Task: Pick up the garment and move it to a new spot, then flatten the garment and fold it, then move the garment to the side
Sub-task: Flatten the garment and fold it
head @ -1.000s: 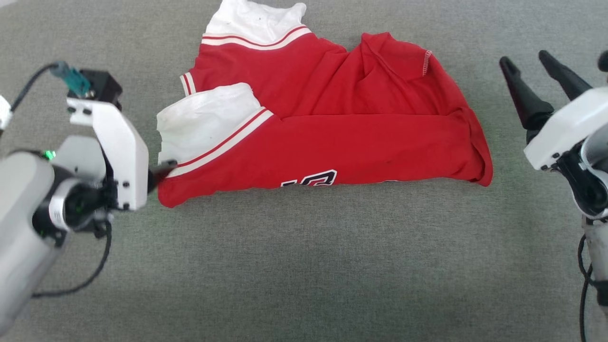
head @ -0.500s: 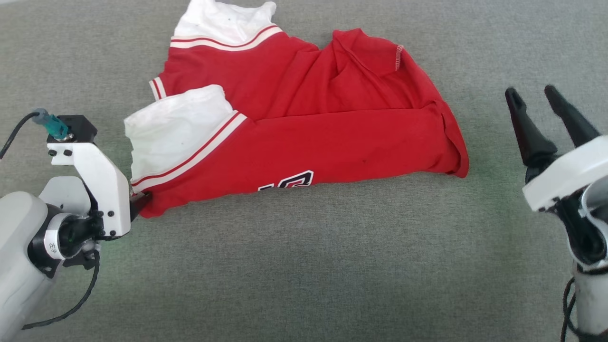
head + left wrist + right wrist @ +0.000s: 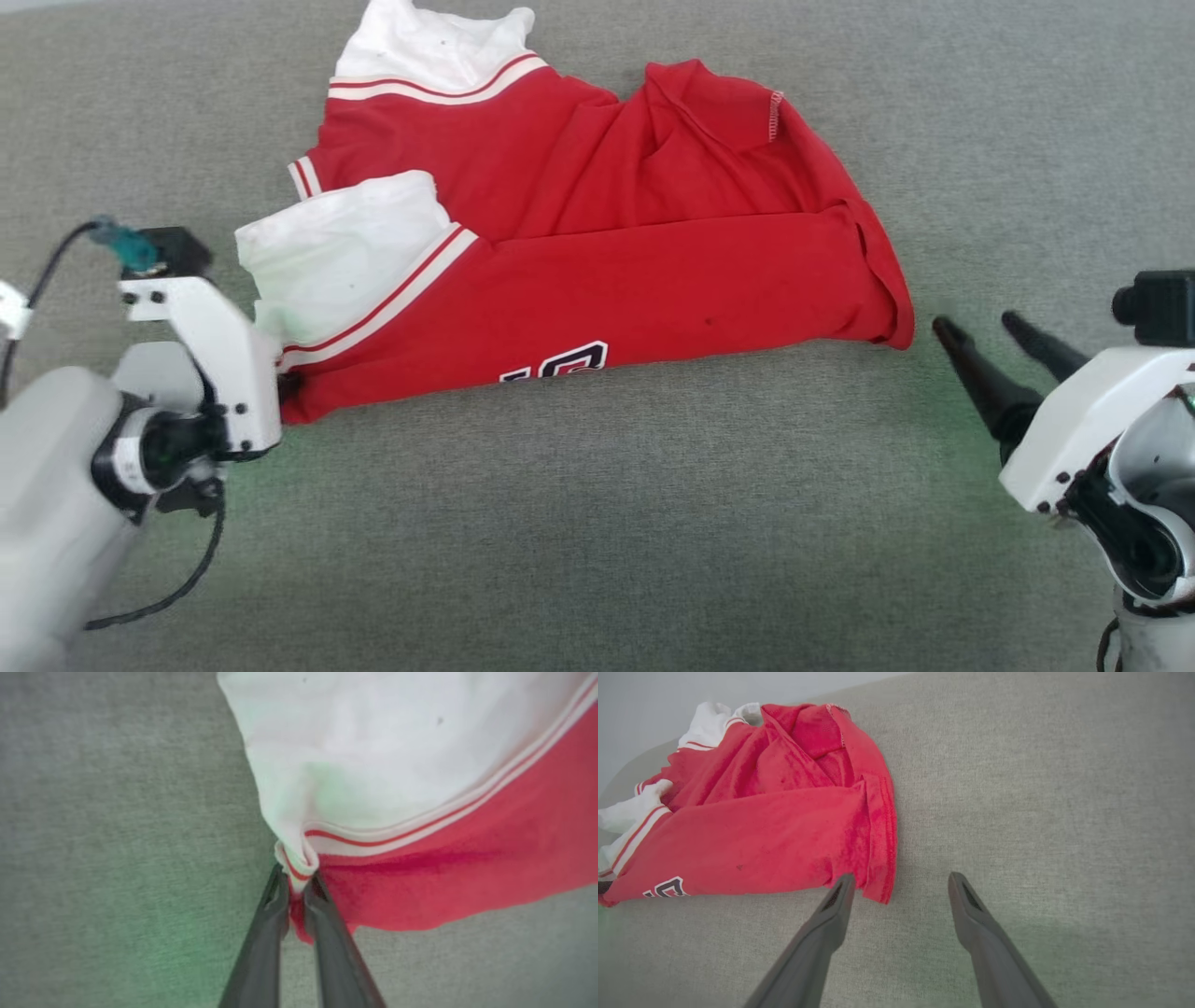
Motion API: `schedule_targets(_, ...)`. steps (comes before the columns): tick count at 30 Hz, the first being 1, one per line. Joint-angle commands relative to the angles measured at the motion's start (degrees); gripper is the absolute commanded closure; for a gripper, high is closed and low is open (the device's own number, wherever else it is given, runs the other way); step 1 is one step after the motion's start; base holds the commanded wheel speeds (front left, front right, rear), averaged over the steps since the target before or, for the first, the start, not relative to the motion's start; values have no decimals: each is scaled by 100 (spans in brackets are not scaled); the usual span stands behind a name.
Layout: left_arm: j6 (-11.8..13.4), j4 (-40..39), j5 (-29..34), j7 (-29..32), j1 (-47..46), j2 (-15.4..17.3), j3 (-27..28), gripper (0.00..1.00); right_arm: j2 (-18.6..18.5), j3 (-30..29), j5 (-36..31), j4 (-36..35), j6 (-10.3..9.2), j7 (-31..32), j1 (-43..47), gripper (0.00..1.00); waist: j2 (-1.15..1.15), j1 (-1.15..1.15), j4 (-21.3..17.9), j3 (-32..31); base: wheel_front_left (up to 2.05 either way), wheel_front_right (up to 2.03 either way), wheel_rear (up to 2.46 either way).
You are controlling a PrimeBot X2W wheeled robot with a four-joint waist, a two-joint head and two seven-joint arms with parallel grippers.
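Note:
The garment (image 3: 597, 252), a red jersey with white sleeves and striped trim, lies folded lengthwise on the grey cloth surface, with part of its black lettering (image 3: 555, 362) showing at the near edge. My left gripper (image 3: 296, 882) is shut on the garment's near left corner (image 3: 299, 863), where the white sleeve (image 3: 336, 252) meets the red body. My right gripper (image 3: 971, 322) stands open just right of the garment's near right corner (image 3: 892, 327), its fingers (image 3: 836, 900) apart from the cloth (image 3: 756, 835).
A grey fabric surface (image 3: 597, 523) spreads all around the garment, with wide room toward me and to the right. A black cable (image 3: 159, 597) trails from my left wrist. A pale wall (image 3: 668, 695) shows beyond the far edge in the right wrist view.
My left gripper has shut on the garment's near left corner. My right gripper has come down and inward toward the near right corner. The camera shifted slightly.

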Motion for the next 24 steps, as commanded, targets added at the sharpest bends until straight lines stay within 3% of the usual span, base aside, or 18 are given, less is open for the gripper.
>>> schedule_targets(1, -27, 165, 34, 113, 264, -165, -248, 100, 38, -5, 62, -19, 0, 118, 40, 0, -1, 0, 38, -6, 0, 0, 0)
schedule_targets(12, -188, 242, 104, 50, 42, -453, -316, 100, -24, 49, -170, 464, 0, 1201, -621, 0, -1, 0, 298, 56, 0, 0, 0)
schedule_targets(23, -299, 269, 82, -62, -146, -682, -315, 100, -171, 590, -272, 1974, 0, 1880, -1339, 0, -1, 0, 536, 168, 0, 0, 0)
schedule_targets(24, -308, 275, 65, -76, -156, -700, -305, 100, -206, 667, -264, 2101, 0, 1901, -1399, 5, -1, 0, 546, 173, 0, 0, 0)
